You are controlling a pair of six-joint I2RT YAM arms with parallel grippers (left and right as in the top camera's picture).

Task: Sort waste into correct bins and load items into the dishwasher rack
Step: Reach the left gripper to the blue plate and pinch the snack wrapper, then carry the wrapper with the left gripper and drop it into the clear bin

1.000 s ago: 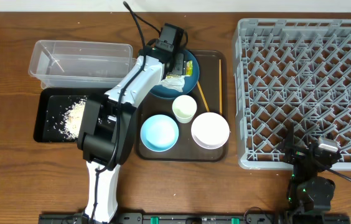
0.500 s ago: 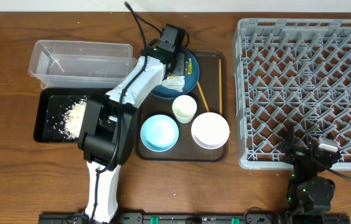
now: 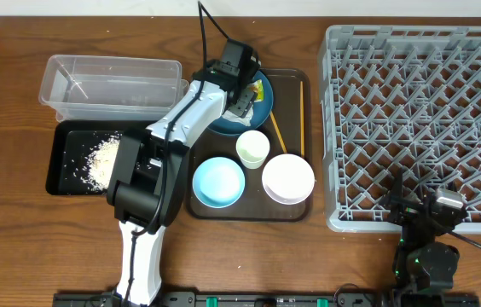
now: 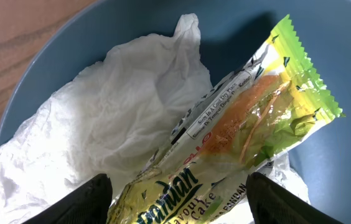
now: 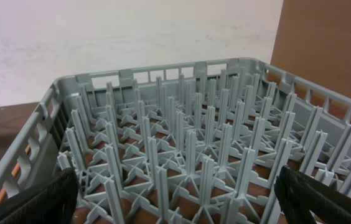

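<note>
Clear tub point(image 3: 53, 85) waits left of the left gripper point(image 4: 185, 202), which straddles, jaws wide, the snack wrapper point(image 4: 250, 118) on tissue point(image 4: 119, 118) in the blue plate point(image 4: 238, 18) right beneath it, probably lined up to pinch; right gripper point(image 5: 175, 205) wide, empty, rack point(image 5: 163, 74) just ahead.

The wrapper point(image 4: 244, 130) is glossy, creased plastic film. The tissue point(image 4: 119, 118) is matt, crumpled white paper. The plate point(image 4: 238, 31) is smooth with a dull sheen. The rack point(image 5: 188, 143) is matt grey plastic. The tub point(image 3: 108, 85) is clear plastic. The worktop point(image 3: 19, 239) is smooth brown wood grain.
</note>
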